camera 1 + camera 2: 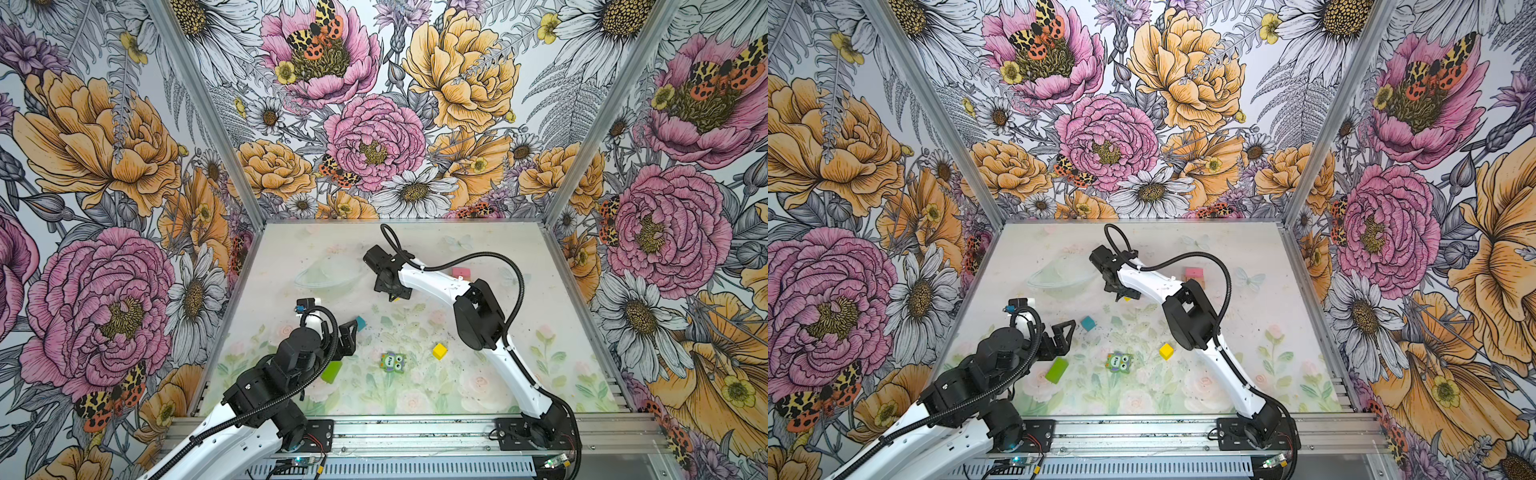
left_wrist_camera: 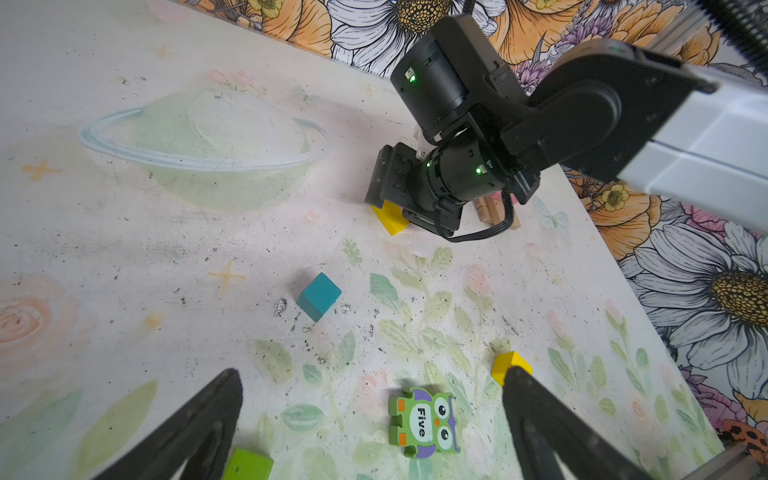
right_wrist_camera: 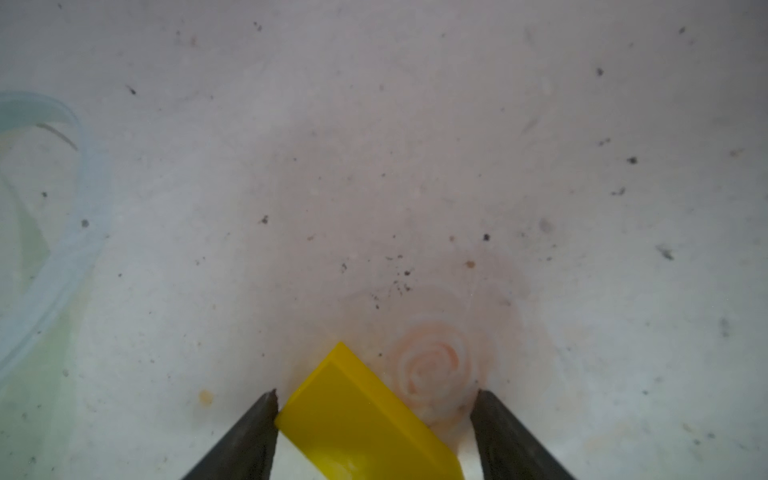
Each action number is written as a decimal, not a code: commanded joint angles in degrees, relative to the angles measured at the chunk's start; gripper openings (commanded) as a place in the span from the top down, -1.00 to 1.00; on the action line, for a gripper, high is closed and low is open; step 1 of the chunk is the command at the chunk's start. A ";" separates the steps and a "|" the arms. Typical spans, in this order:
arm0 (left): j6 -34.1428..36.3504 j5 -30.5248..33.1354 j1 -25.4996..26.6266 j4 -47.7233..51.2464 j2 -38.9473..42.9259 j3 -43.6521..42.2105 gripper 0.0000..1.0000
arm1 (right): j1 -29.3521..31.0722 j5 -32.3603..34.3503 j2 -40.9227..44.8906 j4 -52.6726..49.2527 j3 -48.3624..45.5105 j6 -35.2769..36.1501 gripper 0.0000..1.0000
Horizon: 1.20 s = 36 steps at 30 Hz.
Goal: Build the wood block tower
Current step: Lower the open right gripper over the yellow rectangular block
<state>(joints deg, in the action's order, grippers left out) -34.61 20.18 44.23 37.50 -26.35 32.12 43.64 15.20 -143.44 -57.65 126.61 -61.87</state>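
Table (image 1: 519, 374): pale printed mat inside flowered walls; the blocks outside the tower lie loose on it.
Tower (image 1: 1194, 273): far right of the table, just beyond the right forearm. A pink block shows on top in both top views; the left wrist view shows tan bars (image 2: 488, 212) under it, mostly hidden by the right arm.
Yellow bar (image 3: 365, 424): flat on the mat, far middle, lying at a slant between the right gripper's fingers.
Right gripper (image 3: 376, 392): lowered to the mat astride the yellow bar. One finger (image 3: 266, 415) sits against the bar's edge and a sliver of mat shows beside the other fingertip. Whether it grasps the bar, I cannot tell.
Left gripper (image 2: 372, 374): near left, above the mat, fingers spread wide with nothing between them.
Teal cube (image 1: 1088, 323): just beyond the left gripper, well apart from the tower.
Lime block (image 1: 1056, 370): near left, just below the left gripper in a top view.
Owl block (image 1: 392, 363): near middle, face up, printed "Five".
Yellow cube (image 1: 439, 351): just right of the owl block, not touching it.
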 commanded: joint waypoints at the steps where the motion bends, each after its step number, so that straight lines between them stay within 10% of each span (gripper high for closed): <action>1: -0.37 0.92 -0.80 -0.49 -0.37 -0.39 -0.98 | -0.12 -0.50 -1.57 -0.54 -0.22 0.19 -0.53; 36: -0.55 0.82 -1.21 0.02 0.24 -0.17 -0.98 | 1.45 -14.97 6.62 13.06 -9.72 8.36 -0.55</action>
<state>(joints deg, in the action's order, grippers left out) -34.61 20.16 43.31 37.52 -26.65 32.12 44.66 3.64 -136.84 -45.84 115.20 -55.83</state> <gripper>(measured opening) 0.989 0.774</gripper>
